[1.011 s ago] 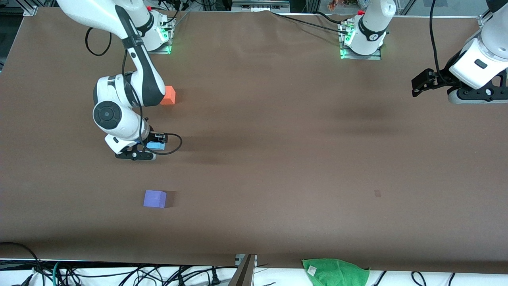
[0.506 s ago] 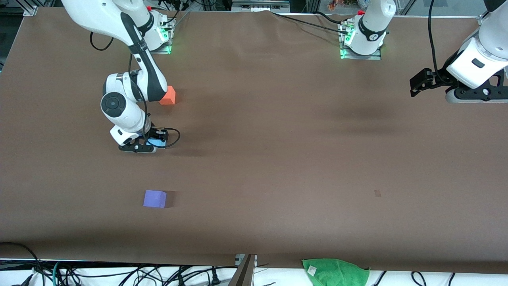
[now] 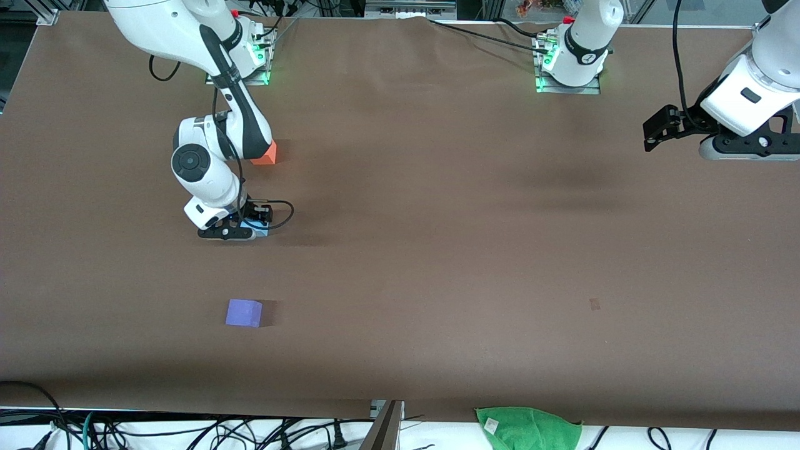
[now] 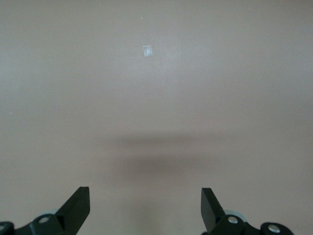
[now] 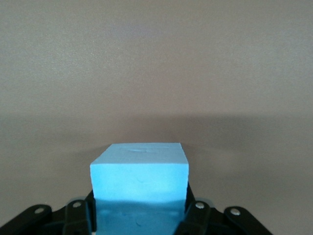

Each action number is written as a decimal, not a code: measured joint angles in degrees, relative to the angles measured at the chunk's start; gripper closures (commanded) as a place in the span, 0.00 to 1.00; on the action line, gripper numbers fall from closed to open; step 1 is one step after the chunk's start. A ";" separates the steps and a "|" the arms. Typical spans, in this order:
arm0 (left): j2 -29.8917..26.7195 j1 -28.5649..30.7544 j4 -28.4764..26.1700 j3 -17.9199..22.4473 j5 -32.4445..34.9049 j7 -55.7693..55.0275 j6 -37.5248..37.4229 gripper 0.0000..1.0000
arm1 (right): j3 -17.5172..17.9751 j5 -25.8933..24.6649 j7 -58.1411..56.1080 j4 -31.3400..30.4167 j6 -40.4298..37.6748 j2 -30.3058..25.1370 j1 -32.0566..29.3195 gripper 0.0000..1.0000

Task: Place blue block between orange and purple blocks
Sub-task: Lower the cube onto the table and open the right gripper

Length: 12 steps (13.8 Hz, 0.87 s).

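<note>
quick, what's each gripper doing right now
Left gripper: open, empty, waiting over the table's left-arm end.
Right gripper: shut on the blue block.

The blue block (image 5: 140, 178) looks matt, foam-like, faintly dented on top. The table (image 3: 437, 250) wears smooth, matt brown covering, perhaps paper. A green cloth (image 3: 528, 427) at its near edge looks nubby terry.

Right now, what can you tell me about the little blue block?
The blue block is a small light sky-blue cube with a matte, foam-like look and sharp edges. The right gripper is shut on it, fingers pressing two of its sides, its top face level. It sits over the brown table, between the orange block and the purple block. Whether it touches the table cannot be seen.
</note>
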 measured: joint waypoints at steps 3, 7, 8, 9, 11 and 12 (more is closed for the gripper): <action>0.13 -0.01 0.29 -0.18 0.00 0.00 -0.06 0.00 | 0.03 0.00 -0.10 -0.09 0.41 0.15 0.00 0.00; 0.34 0.18 0.38 -0.05 0.00 0.00 -0.65 0.00 | 0.06 0.00 -0.83 2.04 -2.77 -1.01 0.02 0.00; 0.40 0.22 0.40 -0.04 0.00 0.00 -0.88 0.00 | 0.03 0.00 -1.79 4.00 -6.46 -1.91 0.02 0.00; 0.46 0.29 0.40 0.03 0.00 0.00 -1.09 0.00 | -0.12 0.01 -3.60 6.10 -10.04 -2.93 0.03 0.00; 0.55 0.40 0.41 0.23 0.00 0.00 -1.25 0.00 | -1.43 0.00 -7.75 10.49 -17.56 -5.26 0.02 0.00; 0.56 0.41 0.41 0.30 0.00 0.00 -1.37 0.00 | -2.48 0.00 -9.78 12.83 -21.98 -6.24 0.00 0.00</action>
